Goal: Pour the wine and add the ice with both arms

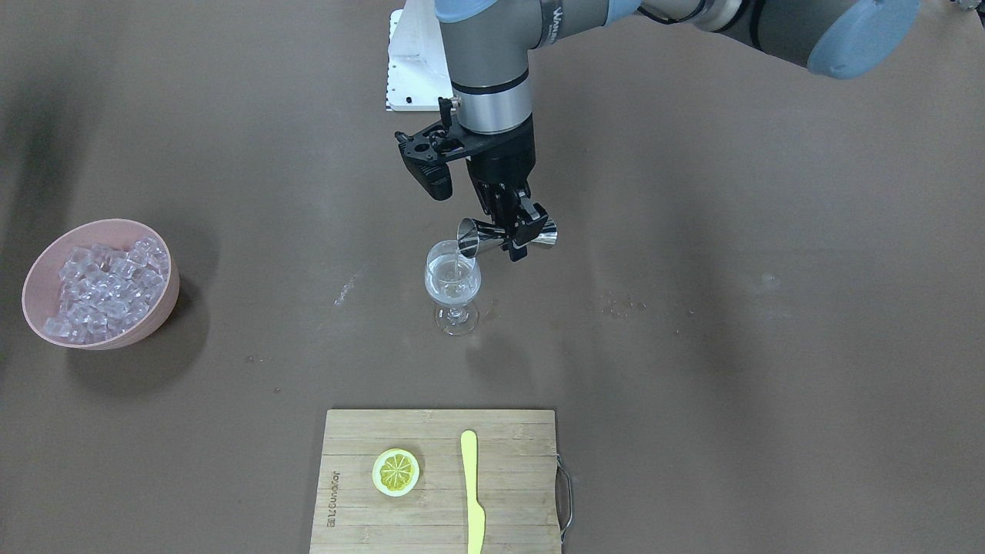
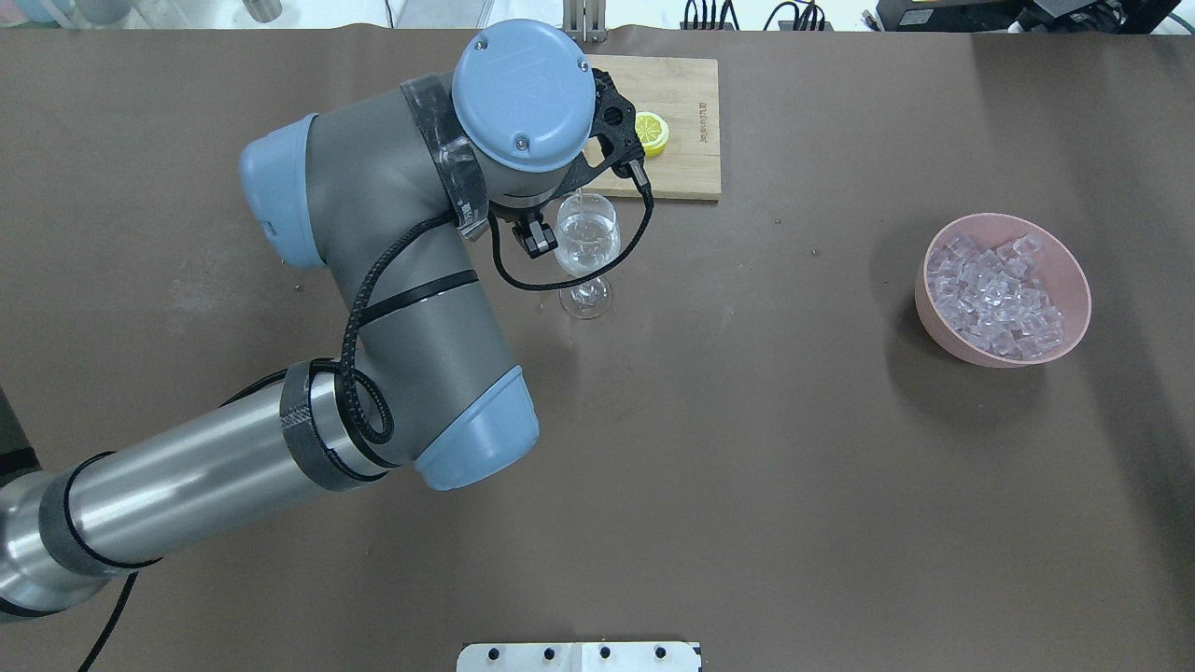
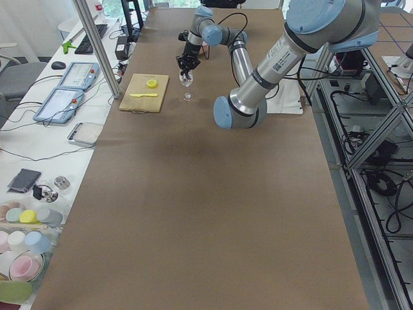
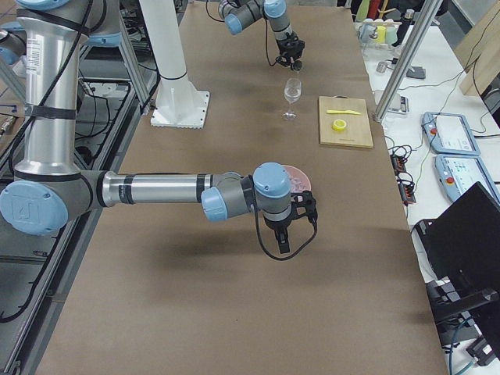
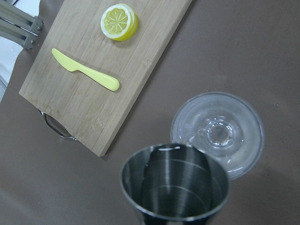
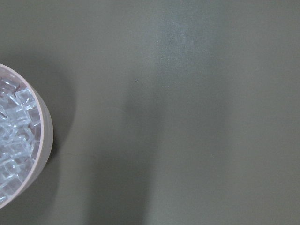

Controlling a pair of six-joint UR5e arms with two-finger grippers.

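My left gripper (image 1: 517, 235) is shut on a steel jigger (image 1: 471, 235) and holds it tilted over the wine glass (image 1: 452, 281). A thin stream of clear wine runs into the glass, which holds a small pool of wine (image 1: 452, 271). The left wrist view shows the jigger's mouth (image 5: 176, 185) beside the glass rim (image 5: 229, 131). The ice (image 1: 104, 288) fills a pink bowl (image 1: 158, 315), apart from the glass. My right gripper (image 4: 283, 238) hangs next to that bowl; I cannot tell whether it is open. The right wrist view shows ice (image 6: 11, 140) at its left edge.
A wooden cutting board (image 1: 508, 477) with a lemon slice (image 1: 395, 472) and a yellow knife (image 1: 472, 492) lies beyond the glass. The white pedestal plate (image 1: 412, 69) sits by the robot's base. My left arm's elbow (image 2: 373, 280) hangs over the table's left half.
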